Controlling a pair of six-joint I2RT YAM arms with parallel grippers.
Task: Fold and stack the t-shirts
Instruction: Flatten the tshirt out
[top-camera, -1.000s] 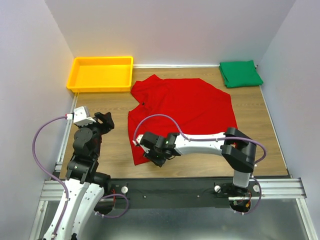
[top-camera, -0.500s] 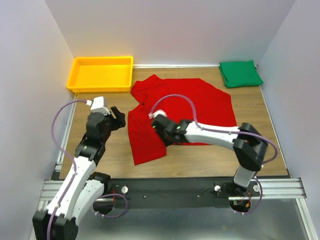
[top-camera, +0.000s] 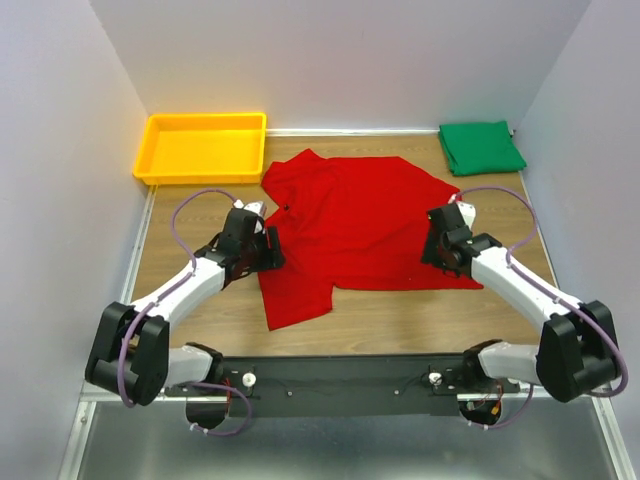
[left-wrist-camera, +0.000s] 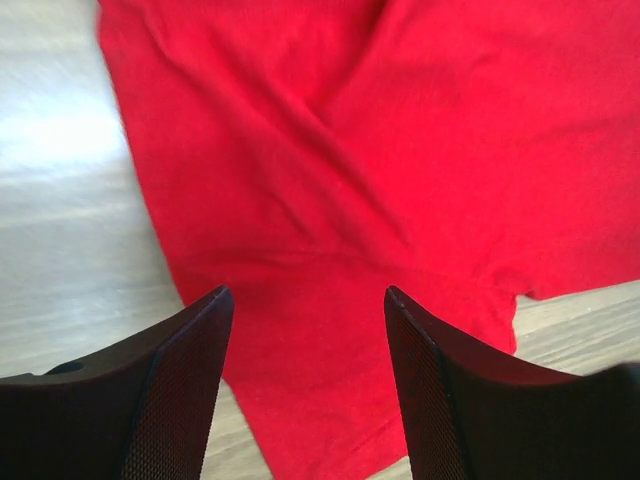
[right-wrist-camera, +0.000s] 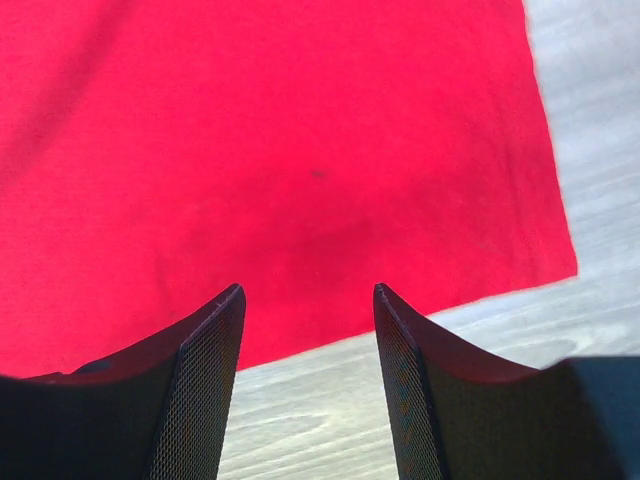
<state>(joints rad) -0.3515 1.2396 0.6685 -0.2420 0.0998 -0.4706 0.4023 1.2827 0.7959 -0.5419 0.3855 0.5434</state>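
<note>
Red t-shirt (top-camera: 360, 225) lies unfolded on the bench (top-camera: 400, 325); the folded green t-shirt (top-camera: 482, 147) sits at its far right corner. Left pincer (top-camera: 264, 250) and right pincer (top-camera: 434, 251) hang spread over the red one's opposite edges, pinching nothing.

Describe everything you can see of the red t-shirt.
The red t-shirt is plain, soft-looking cloth, spread mostly flat and wrinkled on the wooden table, one flap trailing toward the near-left. The open left pincer hovers over its left edge, the open right pincer over its right edge; neither grips it.
</note>
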